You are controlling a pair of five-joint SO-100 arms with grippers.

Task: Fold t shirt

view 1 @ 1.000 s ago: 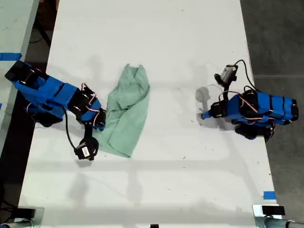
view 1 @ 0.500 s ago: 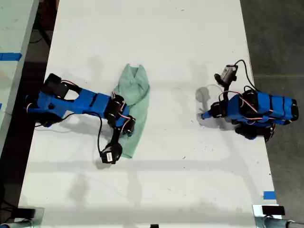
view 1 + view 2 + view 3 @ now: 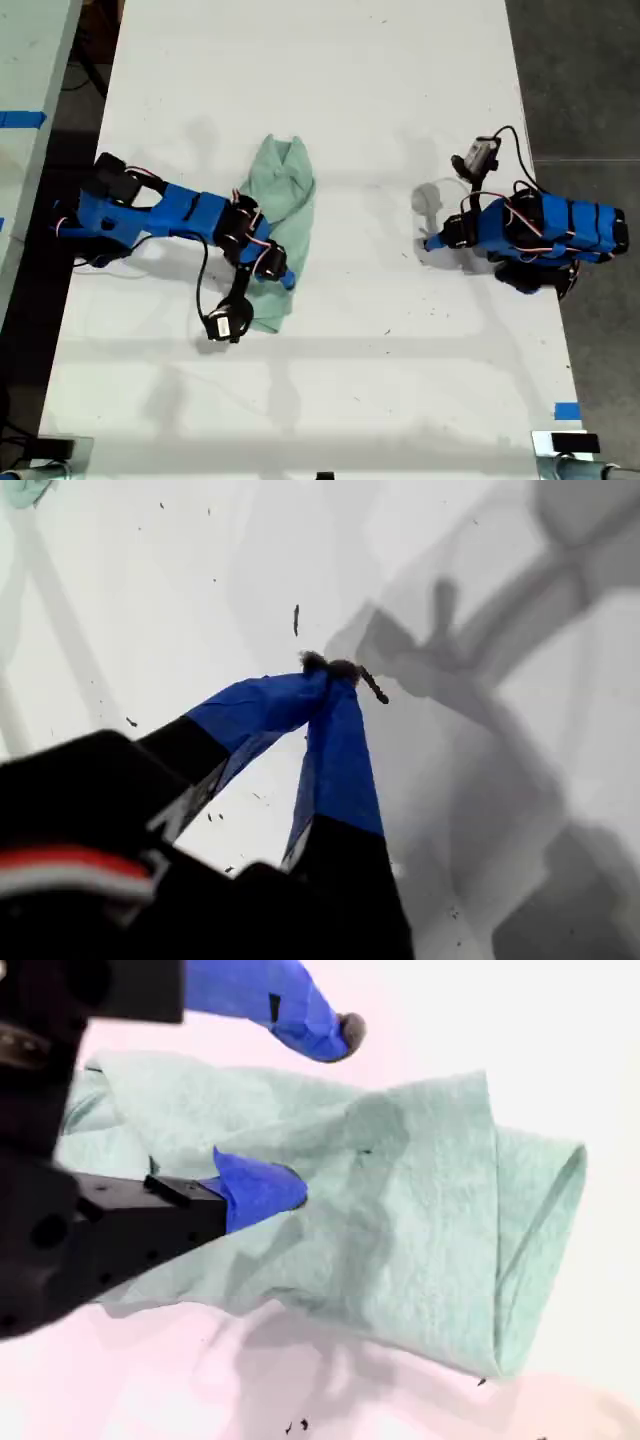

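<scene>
Exterior view: t shirt [image 3: 276, 230] lies bunched as a long strip on the white table [image 3: 330, 80], left of centre in this view, long axis running from the view's top down toward the bottom with a slight lean. One arm reaches in from the exterior view's left and its gripper sits right over the strip's lower end; the other arm is parked folded at the exterior view's right, well apart from the cloth. First wrist view: my first gripper [image 3: 335, 675] shows blue jaws pressed together at the tips, nothing between them, only bare table beneath, a sliver of green cloth at the far edge of the frame, so this is the parked arm. Second wrist view: my second gripper [image 3: 310, 1110] has its jaws spread, one blue fingertip [image 3: 262, 1190] resting on the folded fabric, the other off past the cloth's edge over bare table, not yet pinching; the t shirt [image 3: 420, 1210] stretches away ahead of the jaws with a doubled fold at its far end. Judgement: second gripper is far nearer, so the next grab is its job, closing on the layer under it and carrying along the long axis.
</scene>
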